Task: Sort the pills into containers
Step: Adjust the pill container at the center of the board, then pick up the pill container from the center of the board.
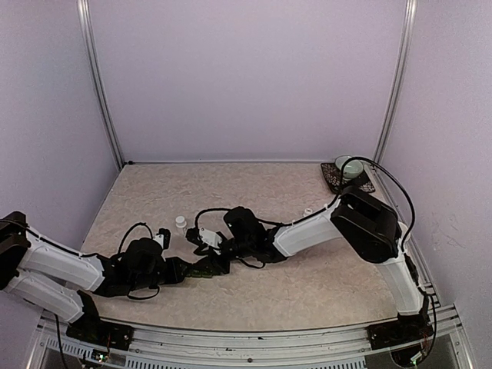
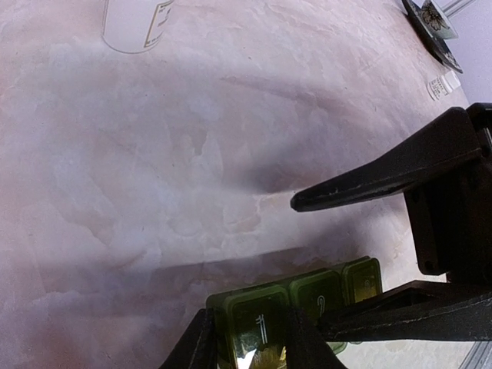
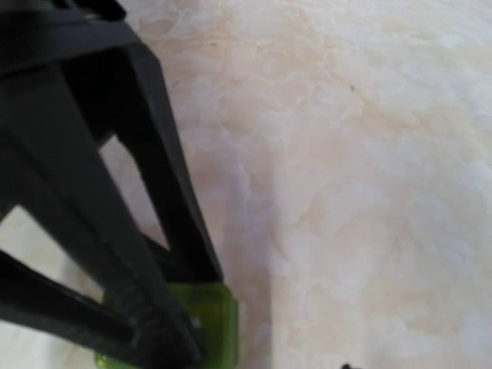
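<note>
On the left wrist view only, left claw (image 2: 252, 344) clamps the containers (image 2: 319, 290); right claw (image 2: 307, 264) parted

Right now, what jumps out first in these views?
At front centre, the left gripper clamps one end of the green strip while the right gripper stands open at the other. A white bottle stands just behind; a bowl sits in the far right corner.

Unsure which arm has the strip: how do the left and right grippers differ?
The left gripper is shut on the strip's end marked 1; the right gripper is open. The left pinches the strip between its fingers; the right has only one finger by the other end. Both are at the strip.
</note>
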You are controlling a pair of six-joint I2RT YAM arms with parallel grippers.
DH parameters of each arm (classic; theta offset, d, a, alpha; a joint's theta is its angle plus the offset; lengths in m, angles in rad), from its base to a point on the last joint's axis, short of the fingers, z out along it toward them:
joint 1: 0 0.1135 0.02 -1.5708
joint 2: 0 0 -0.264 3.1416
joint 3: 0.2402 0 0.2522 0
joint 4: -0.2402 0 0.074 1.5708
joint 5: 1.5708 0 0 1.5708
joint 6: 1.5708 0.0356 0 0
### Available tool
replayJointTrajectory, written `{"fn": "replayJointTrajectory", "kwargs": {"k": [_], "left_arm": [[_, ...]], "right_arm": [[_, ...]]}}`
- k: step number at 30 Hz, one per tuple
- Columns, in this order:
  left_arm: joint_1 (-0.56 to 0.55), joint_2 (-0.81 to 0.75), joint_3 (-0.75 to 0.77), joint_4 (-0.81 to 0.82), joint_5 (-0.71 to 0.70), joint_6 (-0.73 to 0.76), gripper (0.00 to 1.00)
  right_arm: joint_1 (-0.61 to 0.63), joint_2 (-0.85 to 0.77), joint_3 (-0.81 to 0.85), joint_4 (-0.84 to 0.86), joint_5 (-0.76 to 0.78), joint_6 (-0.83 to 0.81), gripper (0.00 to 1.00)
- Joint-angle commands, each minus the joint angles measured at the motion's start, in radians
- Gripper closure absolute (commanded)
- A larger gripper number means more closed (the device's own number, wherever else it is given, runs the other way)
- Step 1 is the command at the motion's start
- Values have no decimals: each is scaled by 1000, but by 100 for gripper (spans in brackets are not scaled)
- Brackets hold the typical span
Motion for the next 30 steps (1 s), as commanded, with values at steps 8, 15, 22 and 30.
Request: {"fn": "replayJointTrajectory", "kwargs": {"k": [8,15,22,30], "left_arm": [[-5,-6,8,-60,14,11,69],[-1,-72,32,-109,-4,60,59],[60,-205,24,-119,81,178,13],[58,-213,64,-77,205,404,1]], "right_arm": [[-16,-138,93,-496,-87,170,24],[-27,-267,31,-544,-50,188,22],[2,-347,-129,-512,100,75,17],[21,-375,-254,-438,101,119,14]]}}
